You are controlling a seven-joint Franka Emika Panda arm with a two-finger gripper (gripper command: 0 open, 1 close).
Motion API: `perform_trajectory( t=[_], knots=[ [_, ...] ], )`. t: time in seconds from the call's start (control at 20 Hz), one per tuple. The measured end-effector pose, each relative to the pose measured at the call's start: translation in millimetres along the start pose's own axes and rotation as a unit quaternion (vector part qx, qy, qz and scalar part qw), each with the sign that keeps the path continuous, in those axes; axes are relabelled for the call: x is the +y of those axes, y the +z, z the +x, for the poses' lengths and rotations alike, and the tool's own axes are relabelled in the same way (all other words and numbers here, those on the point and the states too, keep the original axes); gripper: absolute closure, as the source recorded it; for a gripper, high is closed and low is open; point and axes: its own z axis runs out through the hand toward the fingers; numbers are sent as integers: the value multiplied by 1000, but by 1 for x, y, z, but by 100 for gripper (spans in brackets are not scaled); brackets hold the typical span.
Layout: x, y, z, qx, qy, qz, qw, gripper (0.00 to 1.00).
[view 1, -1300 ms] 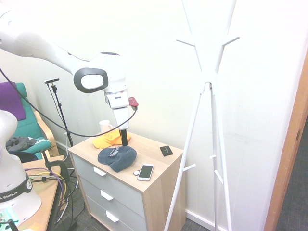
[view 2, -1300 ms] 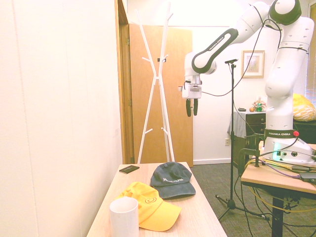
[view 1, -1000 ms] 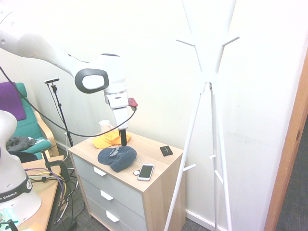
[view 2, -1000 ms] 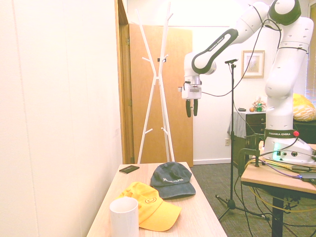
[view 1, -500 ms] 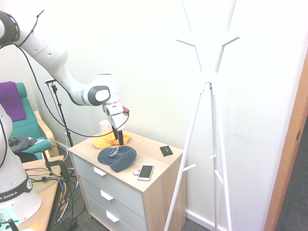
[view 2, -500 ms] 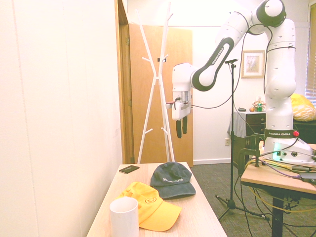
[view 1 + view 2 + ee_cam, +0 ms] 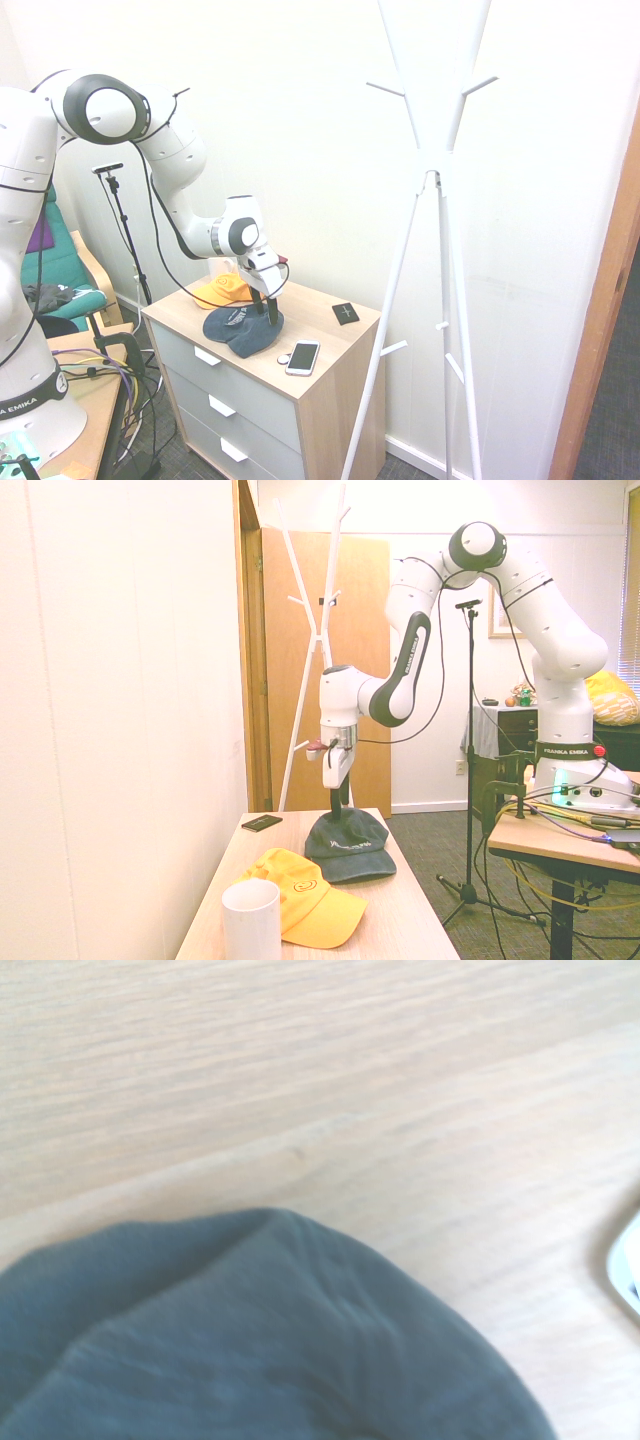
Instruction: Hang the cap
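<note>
The cap (image 7: 243,330) is dark navy and lies crown up on the wooden dresser top (image 7: 320,335), near its front edge. It also shows in the second exterior view as the cap (image 7: 347,845) with a thin white logo. My gripper (image 7: 264,310) points down at the crown's rear part, fingers open, tips at or just above the fabric. From the other side the gripper (image 7: 338,802) stands right over the crown. The wrist view shows the cap's fabric (image 7: 250,1340) close up against the wood. The white coat stand (image 7: 430,180) rises to the right of the dresser.
An orange-yellow cap (image 7: 220,292) lies behind the navy one. A phone (image 7: 303,357) and a small round thing lie at the front edge, a flat black item (image 7: 345,313) near the wall. A white mug (image 7: 251,920) stands at the far end. The stand (image 7: 322,630) is beyond the dresser.
The arm has swung down from high above the dresser to the navy cap's crown. The gripper stayed open. The caps have not moved.
</note>
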Motion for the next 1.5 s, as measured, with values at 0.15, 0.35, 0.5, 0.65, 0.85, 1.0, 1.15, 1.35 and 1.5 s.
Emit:
perform_trajectory(
  t=[0.15, 0.35, 0.5, 0.65, 0.85, 1.0, 1.15, 1.35, 1.5],
  knots=[
    [-2, 2, -1, 4, -8, -3, 1000, 100],
    [0, 2, 5, 6, -6, -5, 1000, 100],
    [0, 3, 7, 4, -4, -5, 1000, 100],
    [-1, 2, 5, 3, -3, -5, 1000, 100],
    [-3, 2, 2, 2, -2, -5, 1000, 100],
    [-4, 2, 1, 0, 2, -5, 1000, 100],
    [-4, 2, -1, -1, 2, -5, 1000, 100],
    [-6, 2, -4, -2, 1, -4, 1000, 100],
    [-6, 2, -5, -1, 2, -4, 1000, 100]
  ],
)
